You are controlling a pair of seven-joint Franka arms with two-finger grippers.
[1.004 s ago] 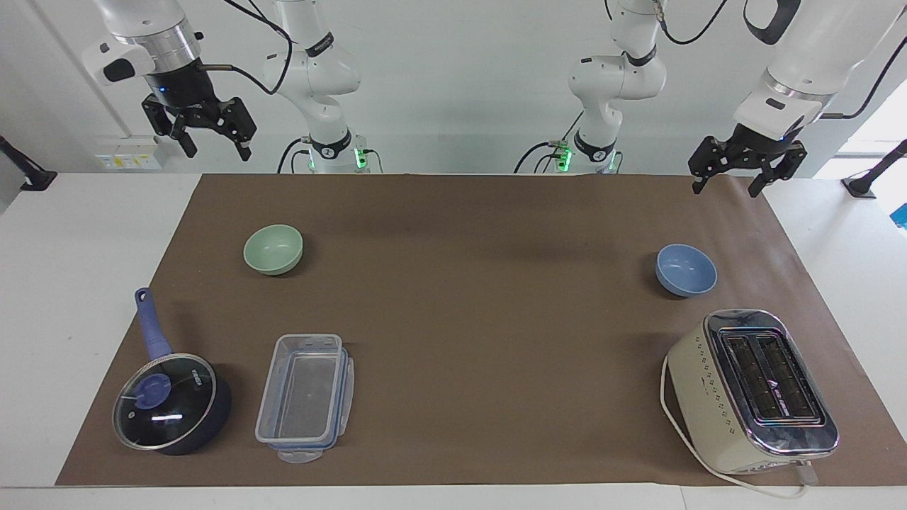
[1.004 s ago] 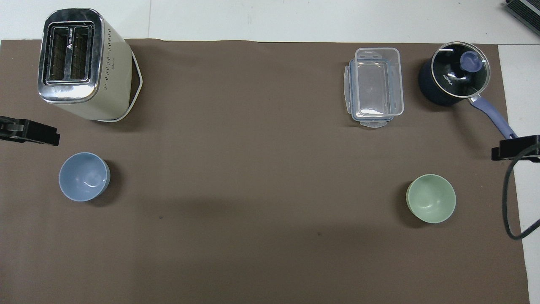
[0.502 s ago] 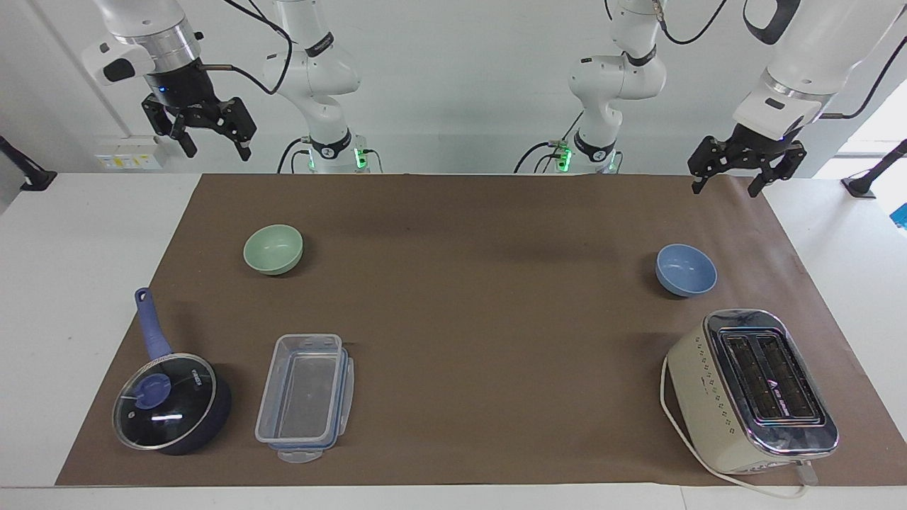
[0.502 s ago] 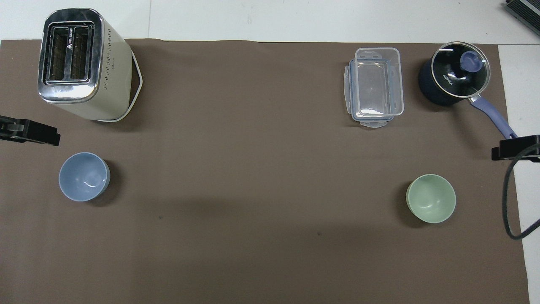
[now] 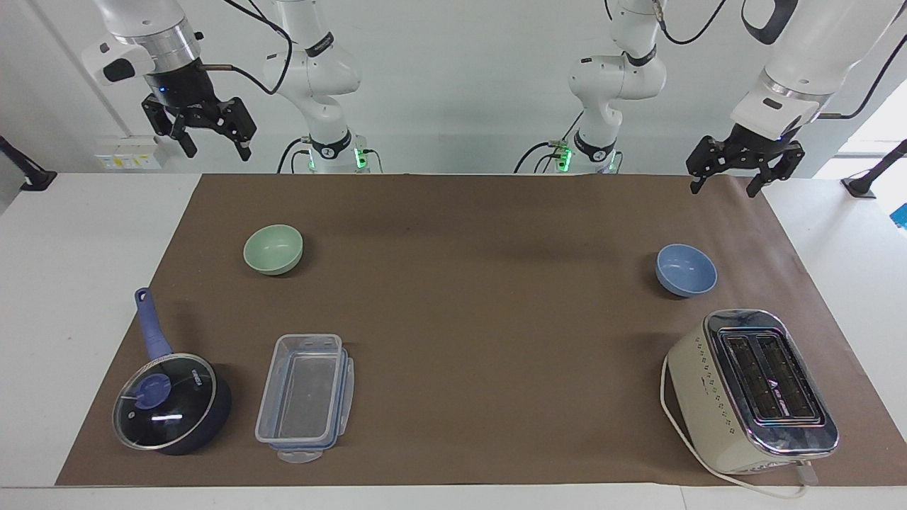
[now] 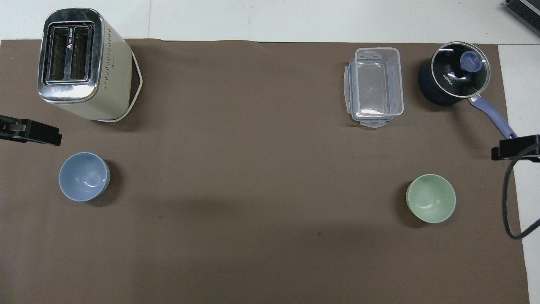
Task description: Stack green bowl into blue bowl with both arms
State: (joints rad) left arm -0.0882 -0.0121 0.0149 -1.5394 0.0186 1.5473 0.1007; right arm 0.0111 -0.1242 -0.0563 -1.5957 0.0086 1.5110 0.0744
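Observation:
The pale green bowl sits upright on the brown mat toward the right arm's end. The periwinkle blue bowl sits upright toward the left arm's end, about as near to the robots as the green one. My right gripper hangs high in the air off the mat's corner at its own end, open and holding nothing. At the left arm's end, my left gripper hangs above the mat's corner. It is open too, with nothing between its fingers. Neither gripper touches a bowl.
A cream toaster stands farther from the robots than the blue bowl. A clear plastic container and a dark blue lidded saucepan stand farther out than the green bowl. The brown mat covers the table.
Both grippers have shifted only very slightly in the air. The bowls and the other things have not moved.

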